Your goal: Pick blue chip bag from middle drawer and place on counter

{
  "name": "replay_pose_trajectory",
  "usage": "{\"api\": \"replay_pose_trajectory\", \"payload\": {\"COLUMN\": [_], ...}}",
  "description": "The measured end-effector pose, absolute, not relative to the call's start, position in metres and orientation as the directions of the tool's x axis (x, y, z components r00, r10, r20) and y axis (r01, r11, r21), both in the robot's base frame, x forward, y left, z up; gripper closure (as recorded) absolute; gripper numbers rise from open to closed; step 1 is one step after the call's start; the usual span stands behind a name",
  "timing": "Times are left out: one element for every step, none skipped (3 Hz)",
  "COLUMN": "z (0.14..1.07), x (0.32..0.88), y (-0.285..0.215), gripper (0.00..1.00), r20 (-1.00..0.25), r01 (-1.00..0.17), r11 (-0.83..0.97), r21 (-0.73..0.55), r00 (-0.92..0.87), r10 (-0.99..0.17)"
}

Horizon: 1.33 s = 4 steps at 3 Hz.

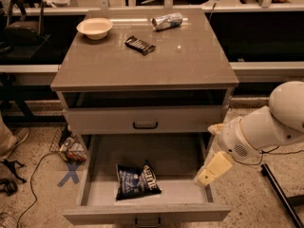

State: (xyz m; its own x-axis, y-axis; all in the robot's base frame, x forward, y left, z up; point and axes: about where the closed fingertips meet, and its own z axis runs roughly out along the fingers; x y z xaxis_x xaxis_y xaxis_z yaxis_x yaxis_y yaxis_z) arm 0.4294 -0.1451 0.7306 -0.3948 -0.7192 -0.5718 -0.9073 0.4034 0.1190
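The blue chip bag lies flat on the floor of the open middle drawer, left of centre and near its front. The counter is the grey-brown top of the cabinet above. My white arm comes in from the right. Its cream-coloured gripper hangs over the drawer's right side wall, to the right of the bag and apart from it. Nothing shows in the gripper.
On the counter stand a white bowl, a black ridged bar and a silvery-blue can on its side. The upper drawer is shut. Floor clutter, cables and a blue tape cross lie on the left; a black pole on the right.
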Motion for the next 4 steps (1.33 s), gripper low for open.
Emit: {"api": "replay_pose_trajectory", "payload": {"z": [0.686,0.617,0.550,0.538], "x": [0.441,0.463,0.479,0.492], "y": [-0.135,-0.120,-0.099,-0.094], "gripper": [0.00,0.00,0.00,0.00], "r20": [-0.546,-0.526,-0.515,-0.523], "r01": [-0.924,-0.948,-0.967,-0.965], "r11": [0.370,0.312,0.256,0.261], "r21": [0.095,0.064,0.007,-0.034], "r00": [-0.359,-0.298,-0.222,-0.205], "r10": [-0.757,-0.796,-0.828,-0.827]}}
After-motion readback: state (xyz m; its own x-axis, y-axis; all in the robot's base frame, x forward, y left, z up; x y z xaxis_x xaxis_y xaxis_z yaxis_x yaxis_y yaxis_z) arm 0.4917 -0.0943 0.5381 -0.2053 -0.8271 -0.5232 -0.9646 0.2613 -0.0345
